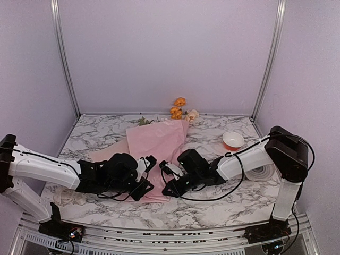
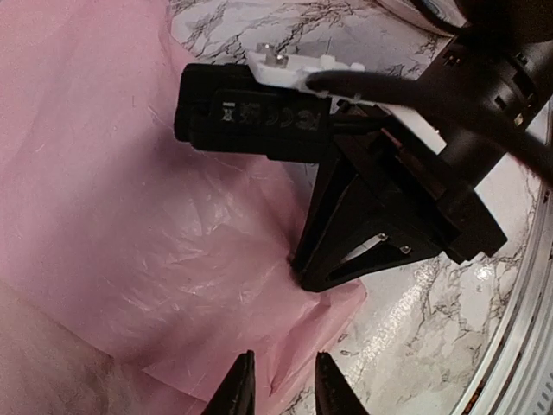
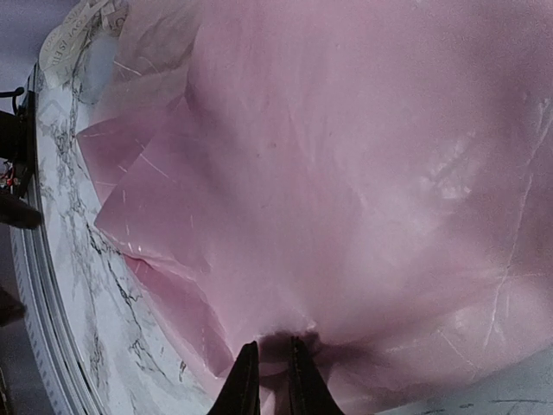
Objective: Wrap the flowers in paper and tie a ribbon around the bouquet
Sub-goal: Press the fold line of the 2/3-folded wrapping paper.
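At the near edge of the thin, soft paper, a good holding spot, the right gripper pinches it, but whether the left gripper holds it is unclear.

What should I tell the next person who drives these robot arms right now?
Left tool: jaws slightly apart at the near edge of the thin pink crinkly paper sheet, seemingly gripping nothing.
Right tool: shut, pinching that paper.
Orange and white artificial flowers: heads poke out of the paper's far end.
Cream lettered ribbon: loose on the marble table, untied.
Done: paper laid over the flowers.
Left: roll it snug, tie the ribbon.
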`<state>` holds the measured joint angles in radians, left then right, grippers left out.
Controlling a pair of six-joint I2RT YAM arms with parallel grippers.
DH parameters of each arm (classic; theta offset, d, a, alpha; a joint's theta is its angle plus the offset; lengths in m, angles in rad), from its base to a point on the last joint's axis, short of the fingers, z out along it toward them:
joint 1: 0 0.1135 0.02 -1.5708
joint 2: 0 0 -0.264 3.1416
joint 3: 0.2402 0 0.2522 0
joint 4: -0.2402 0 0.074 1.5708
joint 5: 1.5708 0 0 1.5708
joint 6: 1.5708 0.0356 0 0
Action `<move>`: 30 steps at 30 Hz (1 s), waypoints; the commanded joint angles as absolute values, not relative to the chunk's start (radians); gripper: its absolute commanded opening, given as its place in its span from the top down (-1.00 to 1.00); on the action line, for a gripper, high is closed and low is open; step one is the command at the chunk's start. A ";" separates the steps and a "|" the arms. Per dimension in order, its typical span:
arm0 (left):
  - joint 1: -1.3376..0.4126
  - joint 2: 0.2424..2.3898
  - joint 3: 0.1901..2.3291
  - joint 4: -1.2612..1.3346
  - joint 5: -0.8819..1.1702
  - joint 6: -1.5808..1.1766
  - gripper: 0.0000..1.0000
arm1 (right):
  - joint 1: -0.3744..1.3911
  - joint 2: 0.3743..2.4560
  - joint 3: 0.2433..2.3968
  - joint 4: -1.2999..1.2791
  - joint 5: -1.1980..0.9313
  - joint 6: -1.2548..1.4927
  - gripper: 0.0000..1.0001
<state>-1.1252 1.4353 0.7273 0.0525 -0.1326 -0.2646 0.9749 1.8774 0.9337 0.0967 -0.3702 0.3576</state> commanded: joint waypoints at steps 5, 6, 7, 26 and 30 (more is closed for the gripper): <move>-1.128 1.691 0.742 0.014 -0.146 -0.237 0.57 | 0.969 1.886 0.942 0.015 -0.406 0.389 0.74; -1.128 1.694 0.738 0.012 -0.148 -0.240 0.57 | 0.963 1.883 0.946 0.014 -0.410 0.392 0.74; -1.128 1.695 0.738 0.009 -0.146 -0.242 0.57 | 0.956 1.881 0.952 0.012 -0.413 0.395 0.74; -1.128 1.684 0.650 0.055 -0.099 -0.244 0.57 | 0.535 2.218 1.593 -0.412 -0.428 0.215 0.73; -1.128 1.669 0.627 0.074 -0.105 -0.251 0.57 | 0.449 2.295 1.760 -0.429 -0.393 0.206 0.73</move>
